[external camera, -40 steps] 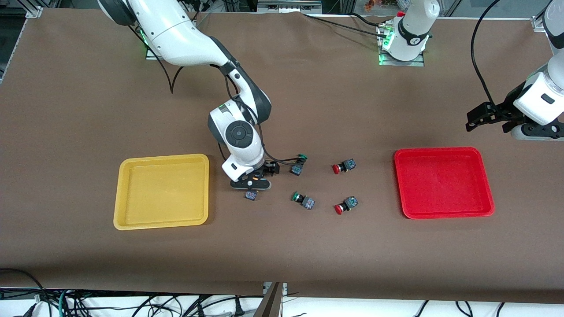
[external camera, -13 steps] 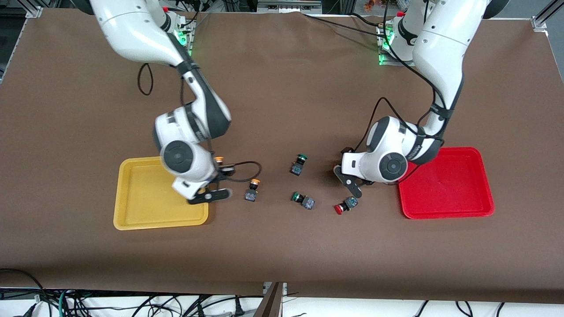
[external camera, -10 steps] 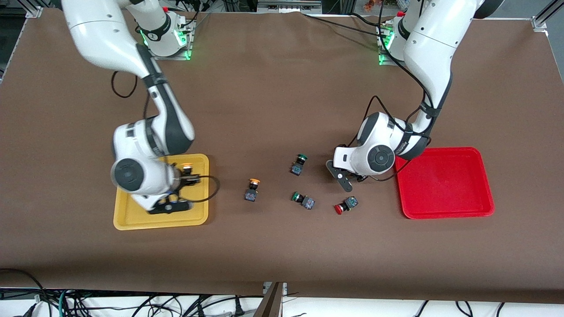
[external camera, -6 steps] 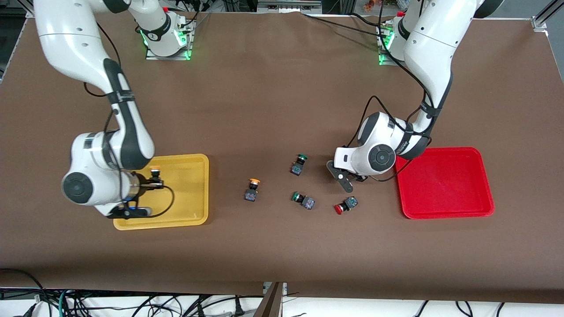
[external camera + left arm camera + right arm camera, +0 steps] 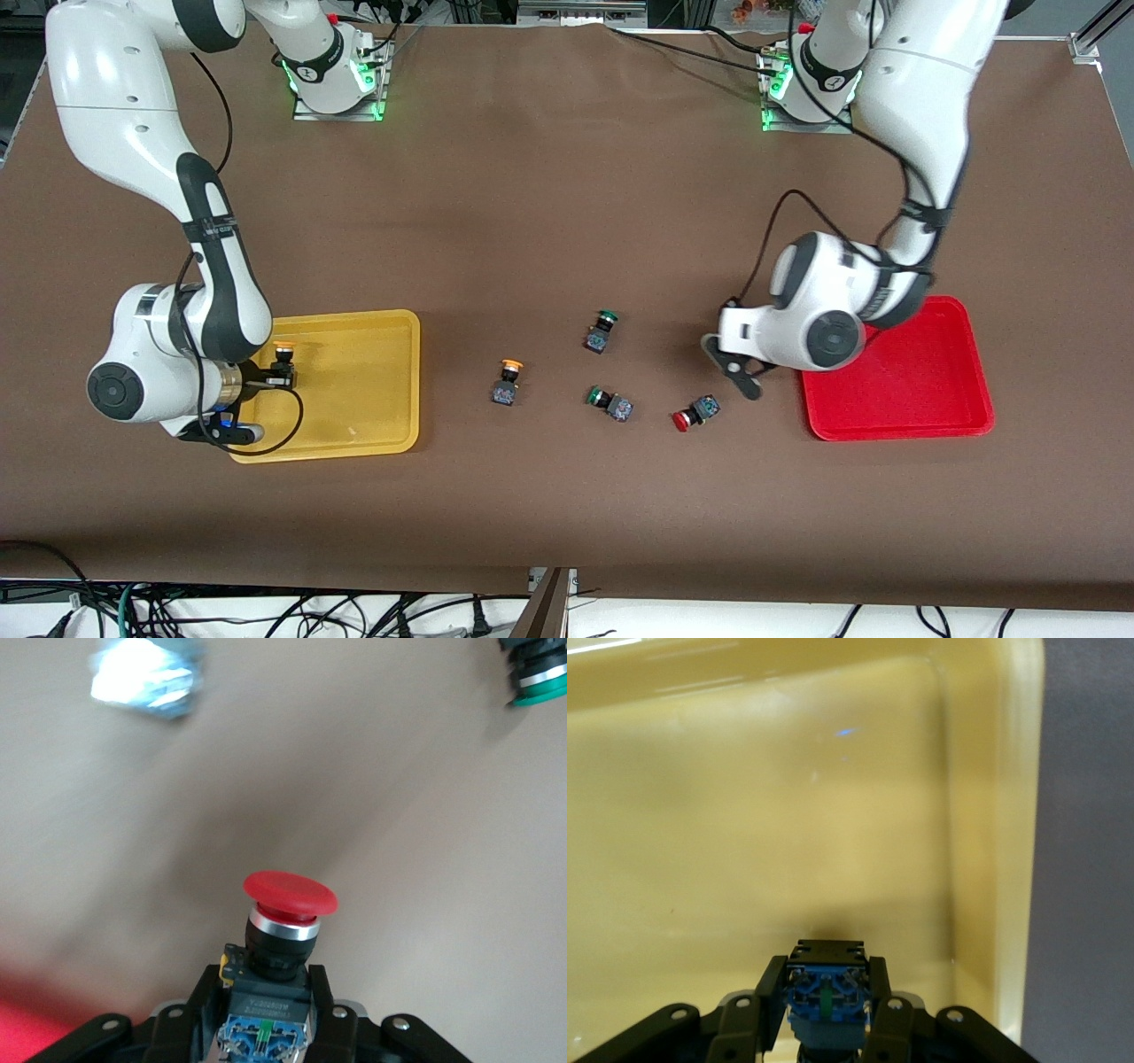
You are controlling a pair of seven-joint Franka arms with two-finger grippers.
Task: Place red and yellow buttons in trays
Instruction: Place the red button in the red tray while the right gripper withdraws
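My right gripper [image 5: 273, 376] is shut on a yellow button [image 5: 283, 359] and holds it over the yellow tray [image 5: 363, 408], near the corner at the right arm's end. In the right wrist view the button's blue base [image 5: 826, 990] sits between the fingers of that gripper [image 5: 826, 1003], above the tray floor [image 5: 762, 815]. My left gripper [image 5: 740, 377] is over the table beside the red tray [image 5: 895, 372]. It [image 5: 266, 1010] is shut on a red button [image 5: 291, 895]. A second yellow button [image 5: 507, 381] and a second red button [image 5: 695, 414] lie on the table.
Two green-capped buttons [image 5: 601, 330] [image 5: 609, 403] lie mid-table between the loose yellow and red buttons. One green cap [image 5: 540, 682] shows in the left wrist view. The table mat is brown.
My right gripper has carried the yellow button from the middle of the table to over the yellow tray. My left gripper has lifted a red button off the table and moved toward the red tray.
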